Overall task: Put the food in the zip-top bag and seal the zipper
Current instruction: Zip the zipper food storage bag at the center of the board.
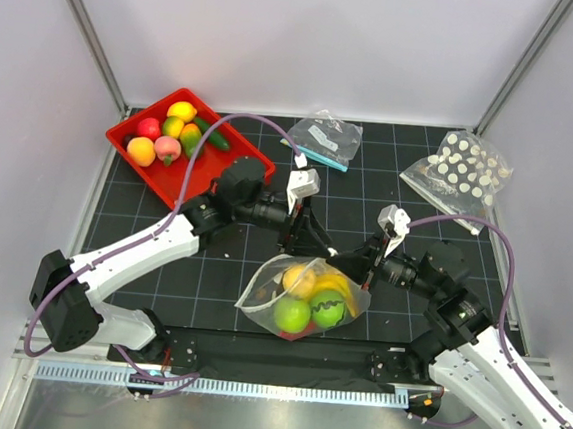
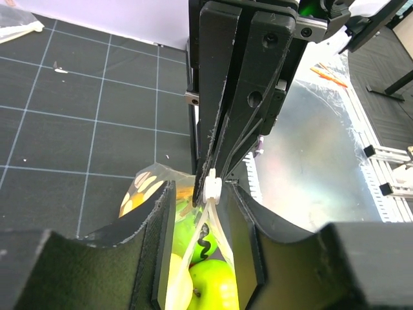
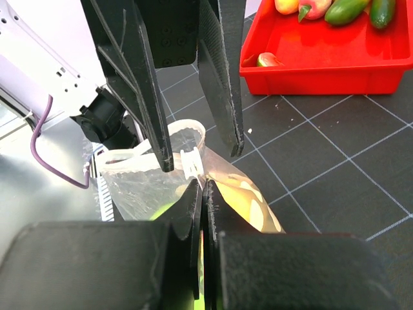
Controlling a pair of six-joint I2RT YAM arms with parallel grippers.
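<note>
- While we look down from the top camera, the zip-top bag (image 1: 254, 294) hangs above the black gridded mat (image 1: 370, 177) just ahead of the arm bases. It bulges with food (image 1: 304, 304), green fruits and yellow pieces.
- We judge the bag light and floppy and its film slick, so the round pieces can roll and pull the mouth askew.
- More food sits in the red tray (image 1: 142, 173) at far left. A second dotted bag (image 1: 461, 170) and a clear bag with a teal strip (image 1: 325, 138) lie at the back, well apart from ours.
- The left gripper (image 1: 314, 245) and right gripper (image 1: 354, 266) meet over the bag's upper edge.
- Through the left wrist camera, the left gripper (image 2: 201, 200) stands with its jaws apart. The zipper (image 2: 208, 213) runs between them and a small white tab (image 2: 211, 187) sits on it. Just beyond, the right gripper (image 2: 211, 169) is pressed onto the rim.
- Through the right wrist camera, the right gripper (image 3: 200, 190) has its jaws together, clamped on the zipper. The left gripper (image 3: 202, 158) hangs spread across the tab.
- We would hold the stiffer ridge, not the film, which likely slips and stretches.
- The mat looks flat. The metal ledge (image 1: 248, 422) lies close in front of the bag, and the white walls (image 1: 282, 33) close in the back and sides.
</note>
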